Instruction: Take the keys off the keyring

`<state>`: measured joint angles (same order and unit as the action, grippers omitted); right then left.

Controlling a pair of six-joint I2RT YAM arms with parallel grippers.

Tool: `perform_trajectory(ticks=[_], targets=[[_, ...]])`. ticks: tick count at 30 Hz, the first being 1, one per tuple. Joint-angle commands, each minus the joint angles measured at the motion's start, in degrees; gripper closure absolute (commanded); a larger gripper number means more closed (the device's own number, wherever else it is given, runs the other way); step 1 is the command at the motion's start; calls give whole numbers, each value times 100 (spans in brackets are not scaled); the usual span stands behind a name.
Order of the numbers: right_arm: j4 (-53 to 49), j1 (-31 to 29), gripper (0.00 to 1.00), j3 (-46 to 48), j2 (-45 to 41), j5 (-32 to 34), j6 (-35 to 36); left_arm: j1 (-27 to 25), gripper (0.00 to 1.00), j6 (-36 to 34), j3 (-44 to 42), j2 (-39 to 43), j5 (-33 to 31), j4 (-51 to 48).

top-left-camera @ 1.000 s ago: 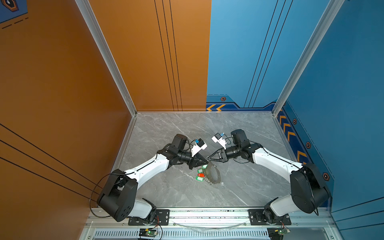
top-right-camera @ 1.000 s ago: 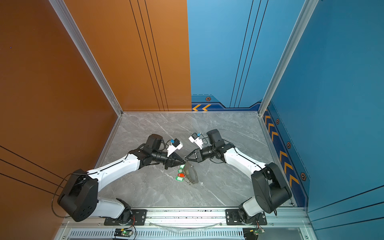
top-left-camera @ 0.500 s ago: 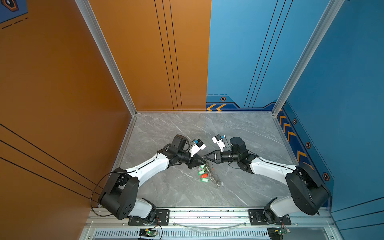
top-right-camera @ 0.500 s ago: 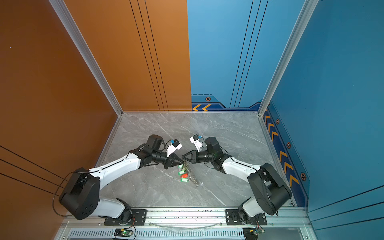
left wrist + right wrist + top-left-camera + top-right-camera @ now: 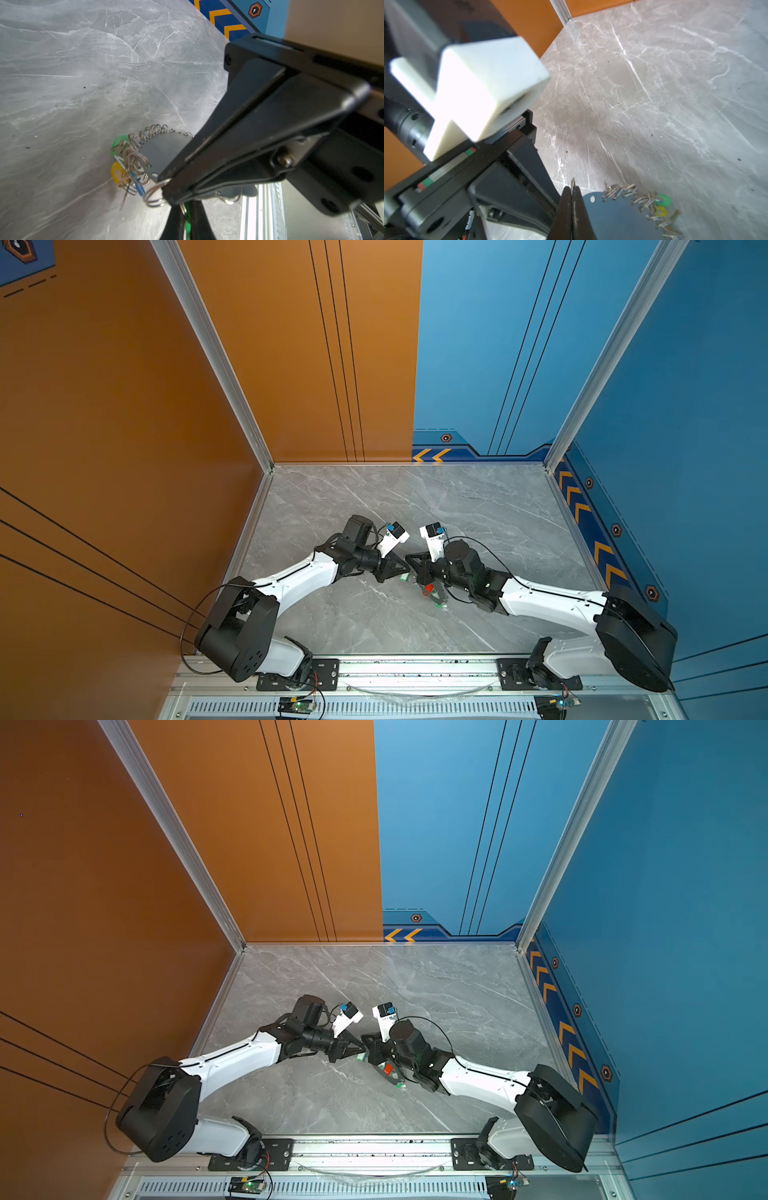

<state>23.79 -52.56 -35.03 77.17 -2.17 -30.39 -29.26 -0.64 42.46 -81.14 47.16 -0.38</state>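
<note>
Keyring (image 5: 164,149), a stiff-looking grey plate fringed with wire loops, is held between both pincers over the bench (image 5: 72,83). Right pincer (image 5: 572,191) is clamped on an edge loop (image 5: 572,184); left pincer (image 5: 185,211) is closed on a green tag (image 5: 188,221). Keys (image 5: 118,173) are judged light, tangle-prone, best gripped by tags. Red tag (image 5: 429,587) is shown only in top views.

We find both top views bright and even, the light seeming to fall from above, sharp throughout, with only soft, faint shadows beneath the arms (image 5: 299,578) on the surface (image 5: 374,614). The wall lines (image 5: 332,364) splay outward toward the frame edges. In the left wrist view the right gripper (image 5: 167,188) looms close and soft-focused, and the keyring (image 5: 164,149) and keys (image 5: 118,172) smear slightly. In the right wrist view a white camera housing (image 5: 483,89) is blown out and blurred, and a diffuse shadow darkens the marble.
</note>
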Motion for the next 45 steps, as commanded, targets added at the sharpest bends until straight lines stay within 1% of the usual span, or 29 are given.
perform_trajectory(ticks=[1, 2, 5, 9, 11, 13, 16, 18, 20, 21, 22, 23, 25, 27, 32, 34, 36, 39, 45], targets=[[5, -411, 100, 364, 20, 973, 412, 140, 100, 513, 5, 226, 32, 1537], [203, -457, 100, 428, 66, 1163, 449, 124, 100, 538, 6, 222, 48, 1553], [1144, -518, 100, 605, 352, 1456, 518, 70, 100, 580, 30, 261, 73, 1559], [2368, -501, 100, 623, 1020, 1666, 622, 6, 100, 706, 4, 348, 141, 1647], [2744, -492, 100, 516, 1373, 1680, 600, -26, 100, 741, -18, 411, 130, 1655], [3125, -435, 100, 424, 1735, 1494, 468, -36, 100, 765, -38, 491, 115, 1655], [3560, -289, 100, 479, 1883, 1067, 157, -14, 100, 817, -88, 624, 58, 1658], [3653, -81, 100, 547, 1793, 612, -99, 16, 97, 829, -130, 725, 23, 1656], [3635, 128, 100, 600, 1629, 164, -303, 68, 84, 851, -167, 809, -31, 1655], [3552, 265, 100, 580, 1539, -203, -400, 93, 75, 863, -189, 855, -53, 1664], [3443, 435, 100, 538, 1468, -636, -520, 132, 70, 891, -202, 887, -98, 1665], [3381, 560, 100, 517, 1414, -955, -627, 174, 67, 904, -215, 931, -118, 1669], [3433, 917, 100, 442, 1389, -1890, -982, 273, 59, 953, -251, 1016, -100, 1669], [3562, 1176, 100, 356, 1435, -2688, -1274, 373, 55, 999, -303, 1131, -115, 1665], [4436, 1813, 100, 255, 1747, -3840, -2083, 601, 51, 1159, -488, 1563, -239, 1666], [5034, 2003, 100, 171, 1986, -4232, -2544, 659, 51, 1241, -571, 1717, -374, 1664], [5740, 2159, 100, -14, 2313, -4656, -3164, 719, 51, 1315, -602, 1815, -367, 1671], [5744, 2179, 100, -310, 2405, -5087, -3341, 762, 55, 1490, -551, 1776, -309, 1671], [5739, 2171, 100, -596, 2293, -5582, -3600, 772, 57, 1698, -291, 1184, -53, 1643]])
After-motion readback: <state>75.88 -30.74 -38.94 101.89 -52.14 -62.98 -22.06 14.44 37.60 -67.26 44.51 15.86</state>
